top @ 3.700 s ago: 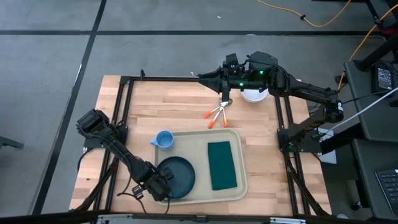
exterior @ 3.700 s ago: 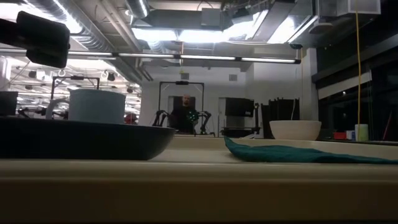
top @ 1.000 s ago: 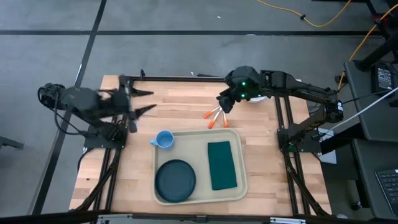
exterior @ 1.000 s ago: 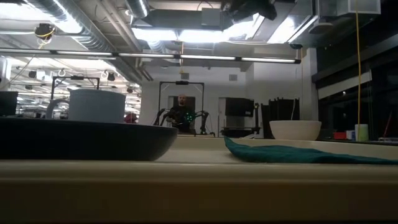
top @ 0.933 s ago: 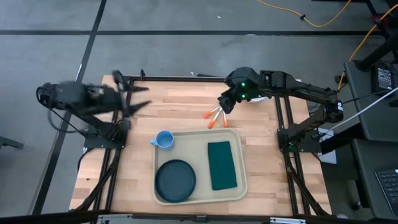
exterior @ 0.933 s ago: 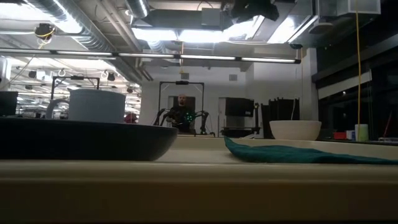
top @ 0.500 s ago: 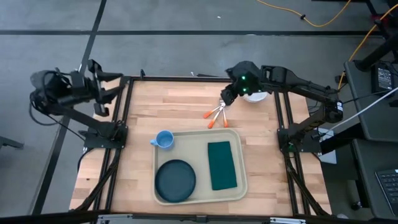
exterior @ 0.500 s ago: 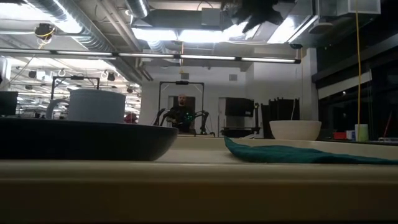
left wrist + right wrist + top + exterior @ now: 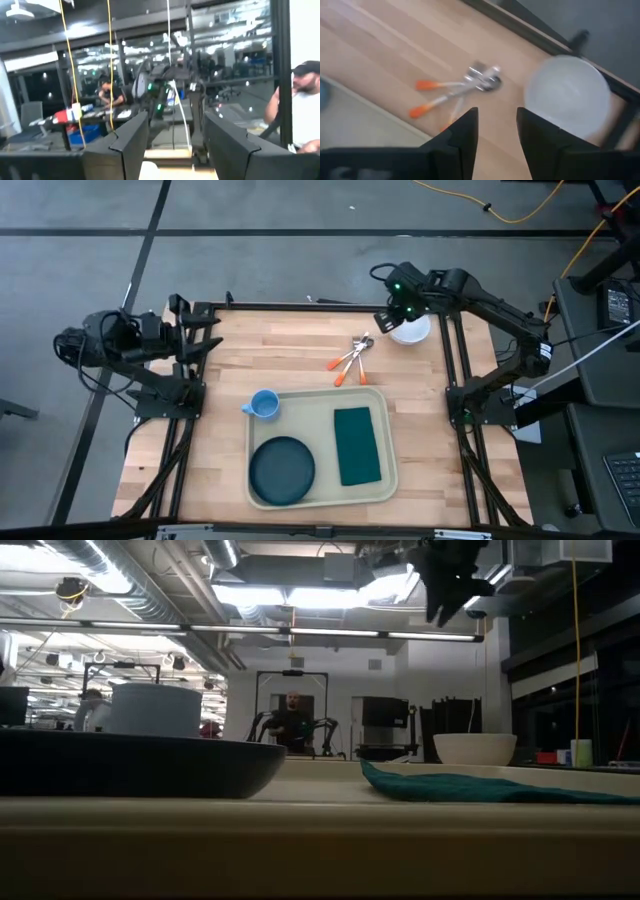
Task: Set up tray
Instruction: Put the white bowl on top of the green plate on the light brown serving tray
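Grey floor with dark seams surrounds a butcher-block table [image 9: 290, 345] framed by black rails, filling the middle of the high view. On the lower centre of that table lies the tray [image 9: 315, 408], cream and round-cornered, its long side running across the frame. Inside it, toward the lower left, sits a dark teal plate [image 9: 282, 470], and to the right of that a dark green napkin [image 9: 357, 445] lies flat, lengthwise up and down the frame. A small blue cup [image 9: 263, 404] stands on the tray's upper left corner. Above the tray's upper edge, near the centre of the frame, a loose bundle of orange-handled cutlery [image 9: 349, 358] rests on the wood, and a white bowl [image 9: 410, 329] sits at the table's upper right edge.

At the upper right of the frame, the right gripper [image 9: 392, 318] hangs above the bowl's left side (its wrist view shows the two dark fingers [image 9: 461, 134] parted, with nothing between them, the bowl and cutlery below). The left gripper [image 9: 202, 330] is at the left edge of the table, pointing across it, raised level; its fingers [image 9: 131, 139] also stand apart and hold nothing. Beyond it, in the room, a person [image 9: 300, 112] in a white shirt and dark cap shows at the right edge of the left wrist view.
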Robot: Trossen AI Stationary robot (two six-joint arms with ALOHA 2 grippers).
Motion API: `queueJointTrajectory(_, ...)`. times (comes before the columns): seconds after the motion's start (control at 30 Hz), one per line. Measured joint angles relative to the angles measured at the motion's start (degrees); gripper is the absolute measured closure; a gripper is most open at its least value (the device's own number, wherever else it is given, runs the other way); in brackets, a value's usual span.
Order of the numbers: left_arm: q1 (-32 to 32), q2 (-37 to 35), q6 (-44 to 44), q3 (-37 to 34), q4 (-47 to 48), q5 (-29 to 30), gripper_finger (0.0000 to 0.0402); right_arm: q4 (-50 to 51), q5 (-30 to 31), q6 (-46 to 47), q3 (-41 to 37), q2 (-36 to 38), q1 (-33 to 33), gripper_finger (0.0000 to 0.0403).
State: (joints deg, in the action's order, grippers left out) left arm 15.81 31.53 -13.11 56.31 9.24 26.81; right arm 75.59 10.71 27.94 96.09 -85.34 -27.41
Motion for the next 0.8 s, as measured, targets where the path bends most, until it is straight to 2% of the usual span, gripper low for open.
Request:
queueJointTrajectory(0.2, -0.1, 0.7, -1.5, 0.0, 0.9, 0.7, 0.0217, 4.2, 1.7, -0.2, 0.0, 0.0, -2.0, 0.0263)
queueJointTrajectory(0.43, -2.4, 4.3, 3.6, 0.0, 3.4, 1.4, 0.0217, 9.2, 2.8, -2.8, 0.0, -3.1, -4.3, 0.0263)
queueJointTrajectory(0.67, -5.1, 9.0, 2.9, 0.0, -2.8, 0.3, 0.0217, 6.9, 2.5, -7.3, 0.0, -9.7, -5.1, 0.0263)
queueJointTrajectory(0.8, -5.7, 10.0, 5.0, 0.0, -4.2, -2.4, 0.0217, 3.2, -1.0, -9.4, 0.0, -13.2, -6.5, 0.0263)
